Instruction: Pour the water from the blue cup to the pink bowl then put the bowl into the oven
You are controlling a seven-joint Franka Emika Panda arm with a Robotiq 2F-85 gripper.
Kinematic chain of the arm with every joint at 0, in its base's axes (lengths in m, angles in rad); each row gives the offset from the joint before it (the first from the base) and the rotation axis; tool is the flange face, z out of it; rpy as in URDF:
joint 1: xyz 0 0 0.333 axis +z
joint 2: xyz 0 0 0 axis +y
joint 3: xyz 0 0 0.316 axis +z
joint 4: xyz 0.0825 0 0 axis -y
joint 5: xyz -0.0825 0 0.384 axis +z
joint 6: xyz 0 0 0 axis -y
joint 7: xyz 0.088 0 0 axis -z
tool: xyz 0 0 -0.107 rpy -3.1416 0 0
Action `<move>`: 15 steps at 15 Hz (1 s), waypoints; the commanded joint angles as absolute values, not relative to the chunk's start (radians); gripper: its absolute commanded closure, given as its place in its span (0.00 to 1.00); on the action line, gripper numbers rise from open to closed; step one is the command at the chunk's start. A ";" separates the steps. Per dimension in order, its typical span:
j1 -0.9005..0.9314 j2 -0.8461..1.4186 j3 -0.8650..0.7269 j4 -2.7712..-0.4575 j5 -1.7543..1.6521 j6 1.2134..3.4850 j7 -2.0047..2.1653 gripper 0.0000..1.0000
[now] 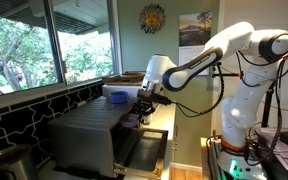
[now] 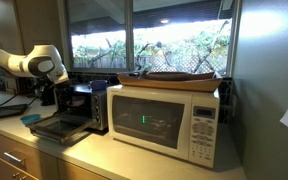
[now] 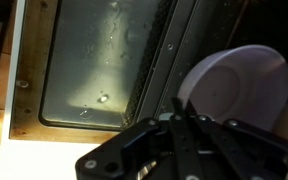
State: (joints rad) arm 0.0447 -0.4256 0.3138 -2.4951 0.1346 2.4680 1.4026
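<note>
At centre frame in an exterior view, the Robotiq gripper (image 1: 144,98) hangs over the lowered glass-paned door (image 1: 142,150) of the large boxy grey metal oven (image 1: 84,130); at left in an exterior view, what looks like the small round blue cup (image 2: 31,118) sits on the counter beside that open oven. In the wrist view, the jaws are together, seemingly pinching the left rim of the small shallow pale pink bowl (image 3: 234,85) at right of frame, above the door. Pouring is judged complete; setting the bowl inside the oven remains.
</note>
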 commanded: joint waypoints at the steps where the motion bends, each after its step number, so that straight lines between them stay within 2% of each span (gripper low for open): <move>1: 0.031 -0.381 0.334 -2.462 0.073 2.492 1.469 0.99; 15: 0.035 -0.298 0.331 -2.409 -0.030 2.532 1.551 0.99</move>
State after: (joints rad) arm 0.0403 -0.3564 0.3260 -2.4367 -0.0069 2.4883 1.5069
